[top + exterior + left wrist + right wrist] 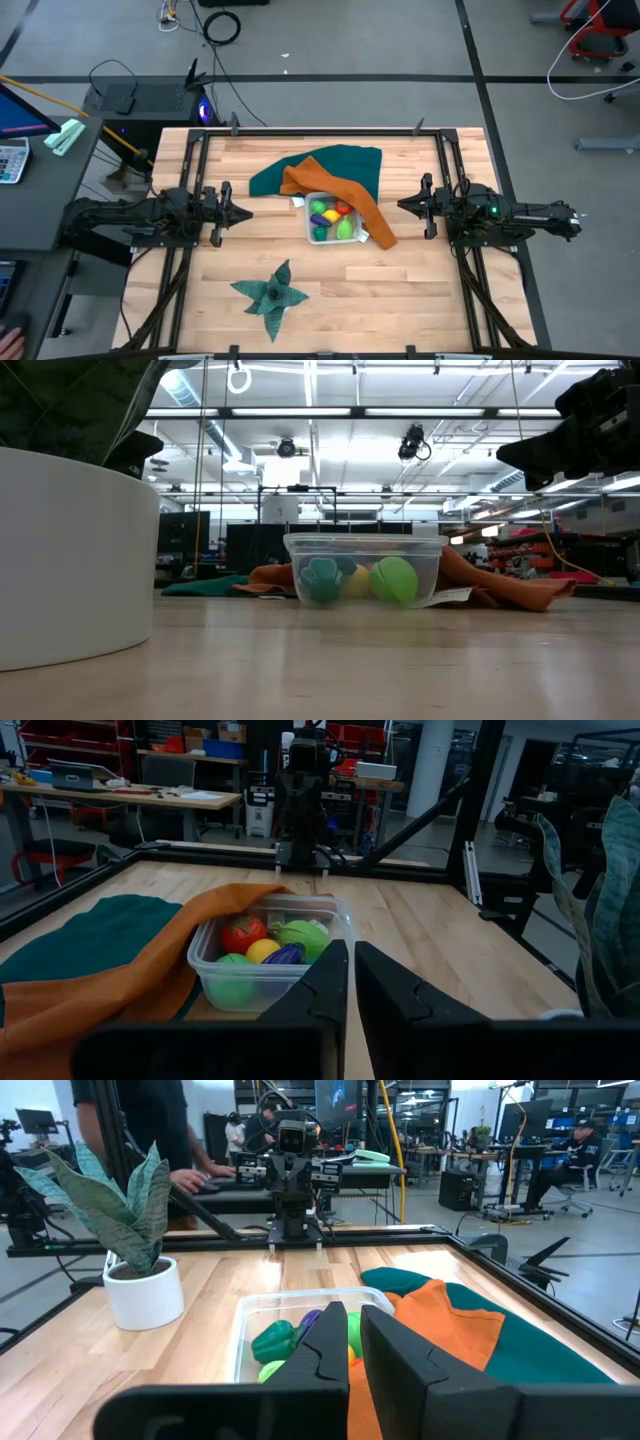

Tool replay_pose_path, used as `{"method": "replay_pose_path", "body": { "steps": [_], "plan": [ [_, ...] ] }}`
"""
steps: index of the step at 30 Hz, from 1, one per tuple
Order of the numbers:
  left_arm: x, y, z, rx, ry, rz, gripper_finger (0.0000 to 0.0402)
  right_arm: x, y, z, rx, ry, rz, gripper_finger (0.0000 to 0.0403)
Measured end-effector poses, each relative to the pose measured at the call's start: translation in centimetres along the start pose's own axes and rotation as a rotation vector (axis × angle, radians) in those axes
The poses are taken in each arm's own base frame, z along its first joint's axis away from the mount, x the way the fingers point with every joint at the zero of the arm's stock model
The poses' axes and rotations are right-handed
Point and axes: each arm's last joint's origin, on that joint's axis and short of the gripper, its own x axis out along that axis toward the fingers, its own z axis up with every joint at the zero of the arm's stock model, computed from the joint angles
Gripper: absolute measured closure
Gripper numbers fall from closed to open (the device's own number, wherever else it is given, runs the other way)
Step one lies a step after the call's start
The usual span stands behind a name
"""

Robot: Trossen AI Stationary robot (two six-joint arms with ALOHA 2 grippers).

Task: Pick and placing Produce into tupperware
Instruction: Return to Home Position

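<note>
The clear tupperware [333, 221] stands at mid-table with the produce [331, 214] inside it: red, yellow, light green, dark green and purple pieces, also seen as produce [268, 948] in the left wrist view. A long orange cloth [345, 198] lies against its far and right sides. My left gripper [246, 212] hovers shut to the left of the tupperware, pointing at it. My right gripper [402, 205] hovers shut to its right, pointing at it too. Neither touches anything. The low view shows the tupperware [365, 570] resting flat on the wood.
A teal cloth [322, 165] lies spread behind the tupperware, under the orange cloth. A potted plant with star-shaped dark green leaves [272, 293] stands near the front edge; its white pot [70, 560] fills the low view's left. A black frame [320, 131] borders the table. People work at desks beyond the table.
</note>
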Motion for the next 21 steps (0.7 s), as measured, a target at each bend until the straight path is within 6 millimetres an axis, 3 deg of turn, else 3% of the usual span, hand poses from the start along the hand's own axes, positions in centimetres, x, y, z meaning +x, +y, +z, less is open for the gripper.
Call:
{"method": "replay_pose_path", "body": {
  "steps": [21],
  "plan": [
    [0.0, 0.0, -0.01, 0.0, 0.0, 0.0, 0.0374, 0.0, 0.0, 0.0, 0.0, 0.0, 0.0, 0.0403]
  ]
}}
